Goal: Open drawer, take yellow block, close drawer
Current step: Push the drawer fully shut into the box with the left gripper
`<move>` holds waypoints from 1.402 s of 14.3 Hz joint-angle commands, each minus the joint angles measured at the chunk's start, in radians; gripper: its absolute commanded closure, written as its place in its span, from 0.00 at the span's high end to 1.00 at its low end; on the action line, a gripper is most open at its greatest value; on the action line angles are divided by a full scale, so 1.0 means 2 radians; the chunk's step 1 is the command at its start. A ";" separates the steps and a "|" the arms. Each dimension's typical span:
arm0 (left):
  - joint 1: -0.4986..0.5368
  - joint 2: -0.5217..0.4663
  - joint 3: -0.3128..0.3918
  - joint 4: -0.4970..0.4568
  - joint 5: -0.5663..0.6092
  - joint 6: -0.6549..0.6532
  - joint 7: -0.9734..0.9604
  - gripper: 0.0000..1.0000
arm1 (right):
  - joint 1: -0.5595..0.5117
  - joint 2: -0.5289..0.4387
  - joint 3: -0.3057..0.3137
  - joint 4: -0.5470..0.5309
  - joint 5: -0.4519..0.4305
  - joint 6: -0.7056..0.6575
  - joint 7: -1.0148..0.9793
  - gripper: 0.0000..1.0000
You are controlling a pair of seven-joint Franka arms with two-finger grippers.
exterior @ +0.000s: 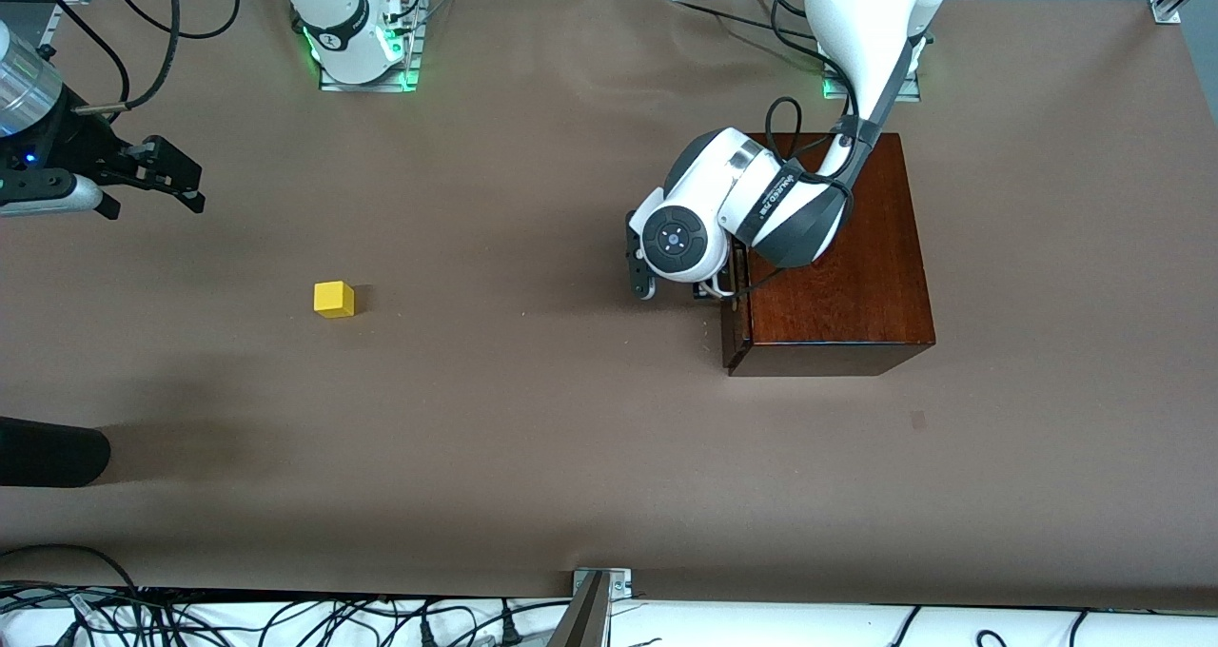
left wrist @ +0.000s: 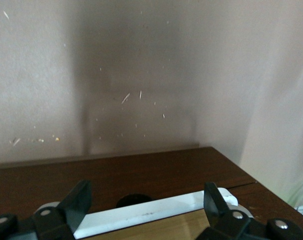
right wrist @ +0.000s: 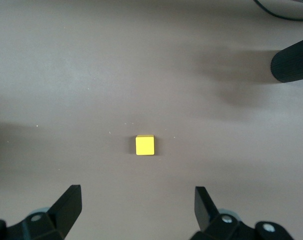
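The reddish-brown wooden box [exterior: 837, 257] stands toward the left arm's end of the table. Its drawer [exterior: 735, 328] faces the table's middle and looks nearly shut. My left gripper [exterior: 706, 287] is at the drawer front, mostly hidden under its wrist. In the left wrist view it [left wrist: 146, 192] is open, with the white bar handle [left wrist: 151, 212] spanning the gap between its fingers, dark wood and a strip of pale wood beside it. The yellow block [exterior: 334, 299] lies on the table toward the right arm's end. My right gripper [exterior: 176, 176] is open and empty, up in the air. The block [right wrist: 145, 145] also shows ahead of the right gripper [right wrist: 136, 192] in its wrist view.
A black cylinder [exterior: 48, 452] pokes in over the table edge at the right arm's end, nearer the front camera than the block; it also shows in the right wrist view [right wrist: 291, 62]. The table is covered in brown paper [exterior: 533, 419].
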 commanded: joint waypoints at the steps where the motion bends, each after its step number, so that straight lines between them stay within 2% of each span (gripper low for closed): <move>1: 0.006 -0.020 0.005 -0.021 0.026 -0.002 -0.004 1.00 | -0.006 0.007 0.002 0.017 0.003 -0.014 -0.001 1.00; 5: 0.003 -0.034 -0.002 -0.010 0.016 0.003 -0.017 1.00 | -0.004 0.007 0.003 0.019 0.003 -0.013 -0.001 1.00; 7: 0.003 -0.054 -0.002 0.012 -0.014 -0.002 -0.085 1.00 | -0.005 0.007 0.002 0.019 0.003 -0.014 -0.001 1.00; 9: 0.007 -0.086 0.004 0.016 -0.020 -0.012 -0.138 1.00 | -0.005 0.007 0.002 0.019 0.003 -0.014 -0.001 1.00; 12: 0.043 -0.117 0.007 0.018 -0.017 -0.016 -0.142 1.00 | -0.005 0.007 0.002 0.019 0.003 -0.014 -0.001 1.00; 16: 0.104 -0.133 0.008 0.010 -0.017 -0.017 -0.147 1.00 | -0.005 0.007 0.002 0.019 0.003 -0.015 -0.001 1.00; 20: 0.108 -0.135 0.011 0.012 -0.020 -0.017 -0.150 1.00 | -0.005 0.007 0.002 0.019 0.003 -0.015 -0.001 1.00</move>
